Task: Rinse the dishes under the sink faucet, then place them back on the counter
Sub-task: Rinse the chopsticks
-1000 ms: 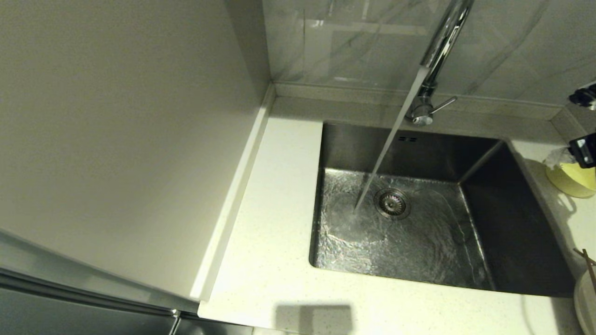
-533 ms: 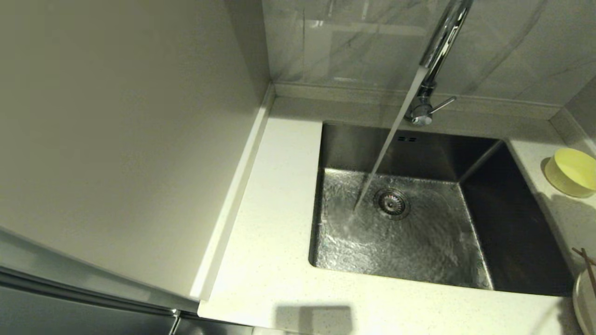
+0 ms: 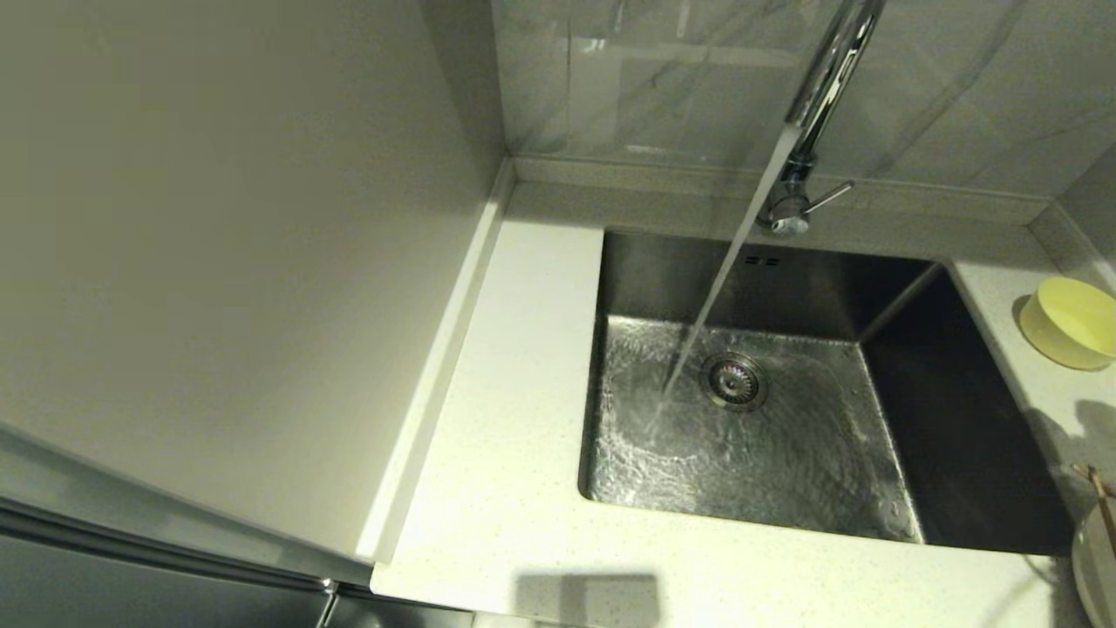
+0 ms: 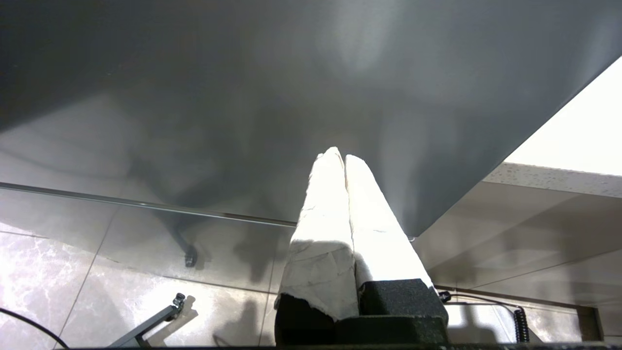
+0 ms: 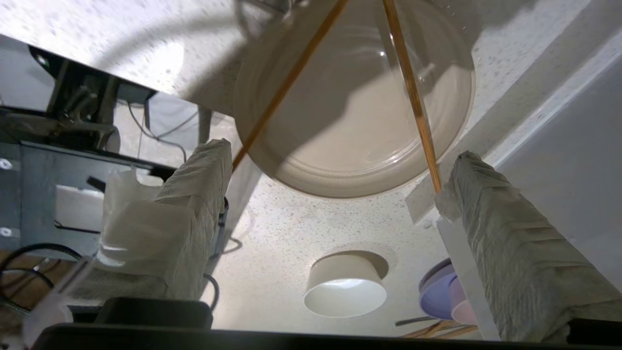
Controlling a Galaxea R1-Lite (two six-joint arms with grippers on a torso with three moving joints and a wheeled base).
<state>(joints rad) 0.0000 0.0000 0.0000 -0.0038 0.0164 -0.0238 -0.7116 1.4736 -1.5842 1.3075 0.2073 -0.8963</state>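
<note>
1. Gone from the head view is the right gripper, which a second ago hung over the yellow-green bowl [image 3: 1070, 323] at the right edge; the bowl now sits alone on the counter [image 3: 514, 436], right of the sink and toward the far wall.
2. Seen from its own wrist camera, the right gripper [image 5: 335, 165] now hangs over the cream-white plate [image 5: 354, 121], its cloth-wrapped fingers [image 5: 505, 233] spread wide — nothing between them.
3. Two wooden chopsticks [image 5: 410, 92] lie across the plate, splayed apart; the tip of one ends just beside a right finger, though contact cannot be judged.
4. In the head view only a sliver of that plate [image 3: 1097, 563] shows at the near right corner, with the chopstick ends [image 3: 1100, 493] poking over its rim.
5. Water pours in a steady slanted stream from the chrome faucet [image 3: 819, 96], whose base and side lever stand at the far rim of the sink [image 3: 959, 436]; the stream lands just left of the round drain strainer [image 3: 734, 380], and the basin floor is rippled with water.
6. On the counter beyond the plate, in the right wrist view, stand a white round cup [image 5: 346, 284] and some purple and pink dishes [image 5: 444, 296].
7. The left gripper [image 4: 344, 158] is parked low beside the grey cabinet front [image 4: 243, 97], above the glossy tiled floor [image 4: 97, 272] — its wrapped fingers pressed together, empty.
</note>
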